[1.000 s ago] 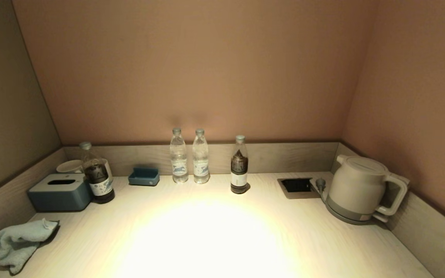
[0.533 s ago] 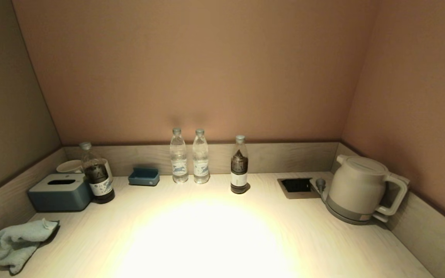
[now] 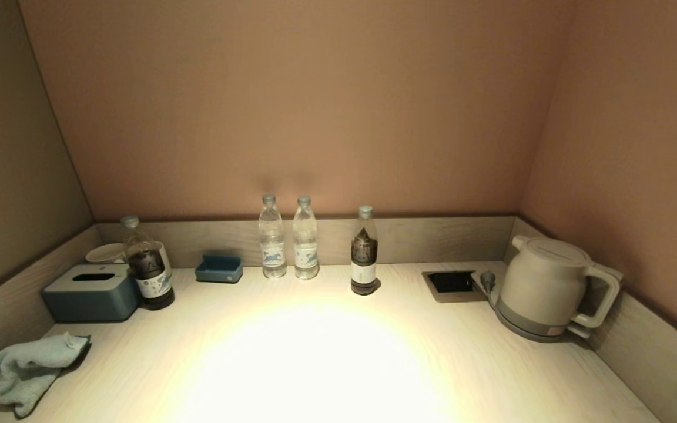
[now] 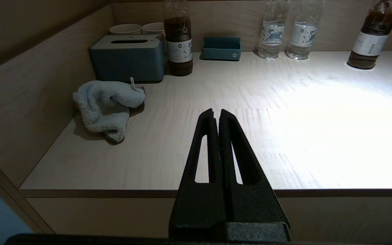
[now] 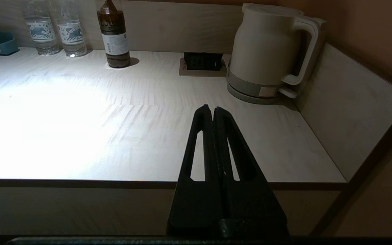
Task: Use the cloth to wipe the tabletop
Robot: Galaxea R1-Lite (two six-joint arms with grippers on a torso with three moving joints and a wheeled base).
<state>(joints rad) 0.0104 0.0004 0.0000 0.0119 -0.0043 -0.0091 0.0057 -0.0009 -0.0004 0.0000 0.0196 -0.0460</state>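
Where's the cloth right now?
Head view: the cloth lies crumpled at the tabletop's near-left corner, just in front of the blue tissue box, untouched.

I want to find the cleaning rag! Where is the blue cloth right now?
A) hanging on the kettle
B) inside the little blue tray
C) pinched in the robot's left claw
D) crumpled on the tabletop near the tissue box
D: the cloth lies crumpled on the tabletop in front of the tissue box, and the left claw is shut, empty and short of it.
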